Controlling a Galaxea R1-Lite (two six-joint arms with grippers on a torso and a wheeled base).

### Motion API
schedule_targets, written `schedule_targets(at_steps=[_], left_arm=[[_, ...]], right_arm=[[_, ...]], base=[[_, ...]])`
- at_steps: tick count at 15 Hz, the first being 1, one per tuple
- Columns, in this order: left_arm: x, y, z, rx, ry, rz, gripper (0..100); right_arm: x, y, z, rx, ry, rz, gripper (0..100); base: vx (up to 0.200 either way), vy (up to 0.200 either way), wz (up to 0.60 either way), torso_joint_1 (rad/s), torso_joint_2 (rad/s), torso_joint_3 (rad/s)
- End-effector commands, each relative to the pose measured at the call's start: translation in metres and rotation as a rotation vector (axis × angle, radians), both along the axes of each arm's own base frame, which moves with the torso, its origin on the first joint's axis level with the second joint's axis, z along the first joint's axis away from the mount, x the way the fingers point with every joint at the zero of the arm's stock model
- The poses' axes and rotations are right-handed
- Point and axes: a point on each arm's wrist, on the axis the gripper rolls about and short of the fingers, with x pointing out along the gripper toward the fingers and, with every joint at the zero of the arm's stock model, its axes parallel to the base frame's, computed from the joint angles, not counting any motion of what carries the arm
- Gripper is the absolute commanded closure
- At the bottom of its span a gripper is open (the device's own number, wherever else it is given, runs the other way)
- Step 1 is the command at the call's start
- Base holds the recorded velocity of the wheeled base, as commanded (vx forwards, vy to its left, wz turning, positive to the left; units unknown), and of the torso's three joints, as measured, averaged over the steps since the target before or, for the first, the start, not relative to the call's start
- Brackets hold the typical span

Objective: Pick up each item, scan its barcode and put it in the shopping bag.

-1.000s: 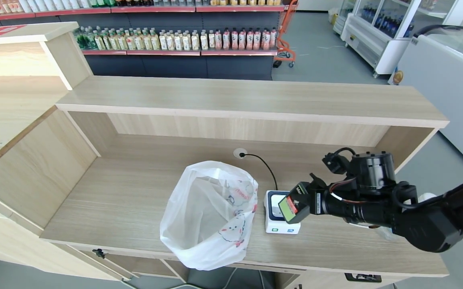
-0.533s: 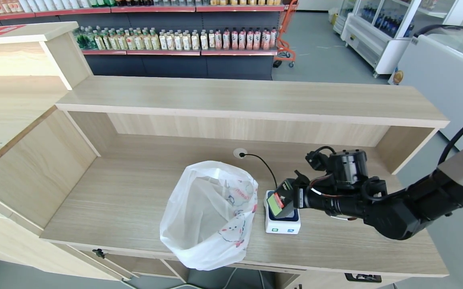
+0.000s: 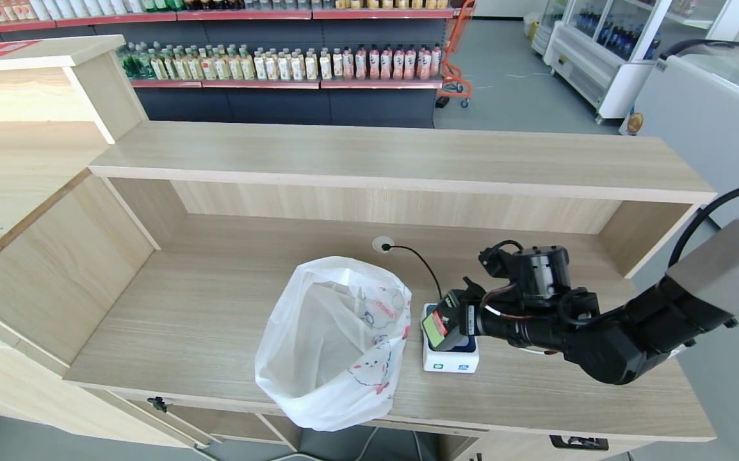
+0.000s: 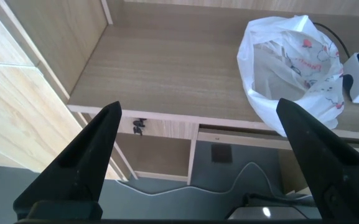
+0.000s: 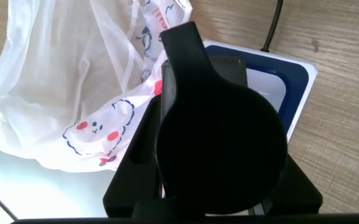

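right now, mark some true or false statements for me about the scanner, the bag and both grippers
1. The right gripper holds a small green item over the scanner. True.
2. The shopping bag lies flat and closed on the counter. False: it stands open.
3. The scanner sits beside the bag, on the robot's right of it. True.
4. The left gripper is shut on a bottle. False: it is open and empty, out in front of the counter's edge.
5. The scanner's cable runs to a round hole in the counter. True.
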Motion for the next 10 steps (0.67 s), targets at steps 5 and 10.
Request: schedule_targets(at_steps=[5,10], left_arm=[[0.0,0.0,0.0,0.0,0.0,0.0,0],[0.0,0.0,0.0,0.0,0.0,0.0,0]], right_arm=[[0.002,0.01,-0.01,0.007,0.012,0.015,100],[-0.009,0.002,0.044,0.057,-0.126,-0.001,100]], base=[[0.0,0.0,0.0,0.0,0.0,0.0],[0.0,0.0,0.0,0.0,0.0,0.0]])
